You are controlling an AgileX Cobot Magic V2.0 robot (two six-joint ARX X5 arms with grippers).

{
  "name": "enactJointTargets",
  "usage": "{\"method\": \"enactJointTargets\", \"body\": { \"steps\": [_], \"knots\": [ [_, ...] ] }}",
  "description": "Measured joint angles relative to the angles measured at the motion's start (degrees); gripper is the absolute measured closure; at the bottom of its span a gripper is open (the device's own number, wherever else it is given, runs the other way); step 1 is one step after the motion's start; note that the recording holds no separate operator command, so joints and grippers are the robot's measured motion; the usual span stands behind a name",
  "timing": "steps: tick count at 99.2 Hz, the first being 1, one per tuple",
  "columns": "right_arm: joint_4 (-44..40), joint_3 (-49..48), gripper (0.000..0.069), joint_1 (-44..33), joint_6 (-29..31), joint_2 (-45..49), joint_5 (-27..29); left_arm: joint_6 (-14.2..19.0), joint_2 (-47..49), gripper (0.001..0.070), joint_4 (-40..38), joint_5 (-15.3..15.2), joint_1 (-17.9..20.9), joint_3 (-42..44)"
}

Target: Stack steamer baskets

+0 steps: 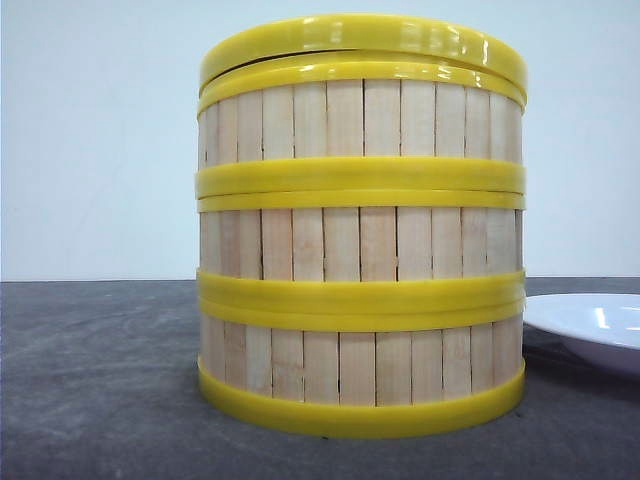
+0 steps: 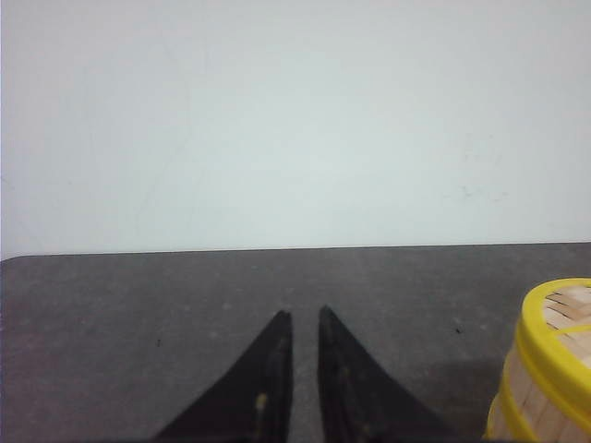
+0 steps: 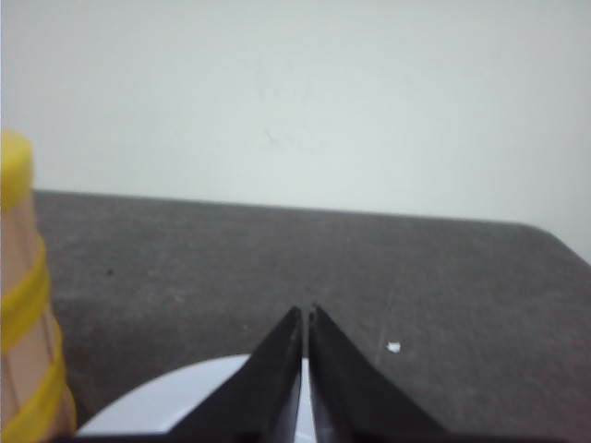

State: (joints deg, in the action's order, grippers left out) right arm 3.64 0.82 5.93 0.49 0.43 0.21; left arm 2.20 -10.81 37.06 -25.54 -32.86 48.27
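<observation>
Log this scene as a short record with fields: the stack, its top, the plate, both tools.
stack: three round pale-wood-slat steamer baskets with yellow rims, stacked upright on the dark grey table
top: flat yellow-rimmed lid, sitting slightly tilted
plate: white round plate, beside the stack on the robot's right
left tool: nearly closed, empty
right tool: closed, empty, above the plate

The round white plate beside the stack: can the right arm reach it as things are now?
Probably yes. The right tool hangs just over the round white plate, nothing between them; the stack of yellow-rimmed wooden steamer baskets stands aside.
</observation>
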Motion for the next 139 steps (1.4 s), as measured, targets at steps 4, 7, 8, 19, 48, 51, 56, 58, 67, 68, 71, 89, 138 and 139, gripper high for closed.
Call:
{"method": "enactJointTargets", "body": {
  "steps": [4,7,8,19,48,51,56,58,67,68,71,89,138,139],
  "knots": [
    [0.07,0.00,0.0684,-0.02,-0.02,-0.07,0.76,0.00,0.00,0.0685,0.02,0.00,0.00,0.00],
    [0.13,0.00,0.0684,-0.02,-0.04,-0.09,1.51,0.00,0.00,0.0685,0.00,0.02,0.00,0.00],
    [0.11,0.00,0.0684,-0.02,-0.02,-0.09,1.66,0.00,0.00,0.0685,0.00,0.02,0.00,0.00],
    [0.07,0.00,0.0684,-0.07,-0.04,-0.07,2.73,0.00,0.00,0.0685,0.00,0.00,0.00,0.00],
    [0.07,0.00,0.0684,-0.04,-0.04,-0.07,2.78,0.00,0.00,0.0685,0.00,0.00,0.00,0.00],
    [0.07,0.00,0.0684,-0.04,-0.04,-0.07,2.78,0.00,0.00,0.0685,0.00,0.00,0.00,0.00],
    [0.07,0.00,0.0684,-0.04,-0.04,-0.07,2.78,0.00,0.00,0.0685,0.00,0.00,0.00,0.00],
    [0.07,0.00,0.0684,-0.04,-0.04,-0.07,2.78,0.00,0.00,0.0685,0.00,0.00,0.00,0.00],
    [0.07,0.00,0.0684,-0.04,-0.04,-0.07,2.75,0.00,0.00,0.0685,0.00,0.00,0.00,0.00],
    [0.07,0.00,0.0684,-0.04,-0.04,-0.07,2.78,0.00,0.00,0.0685,0.00,0.00,0.00,0.00],
    [0.09,0.00,0.0684,-0.04,-0.04,-0.07,2.78,0.00,0.00,0.0685,0.00,0.00,0.00,0.00],
    [0.07,0.00,0.0684,-0.04,-0.04,-0.07,2.75,-1.31,0.00,0.0685,0.07,-0.28,0.00,0.00],
    [0.07,0.00,0.0684,-0.04,-0.04,-0.07,2.78,-7.19,0.31,0.0685,-12.09,-4.55,8.11,-1.14],
    [0.07,0.00,0.0684,-0.04,-0.04,-0.07,2.78,-7.15,0.37,0.0685,-11.76,-4.55,8.41,-1.16]
  ]
}}
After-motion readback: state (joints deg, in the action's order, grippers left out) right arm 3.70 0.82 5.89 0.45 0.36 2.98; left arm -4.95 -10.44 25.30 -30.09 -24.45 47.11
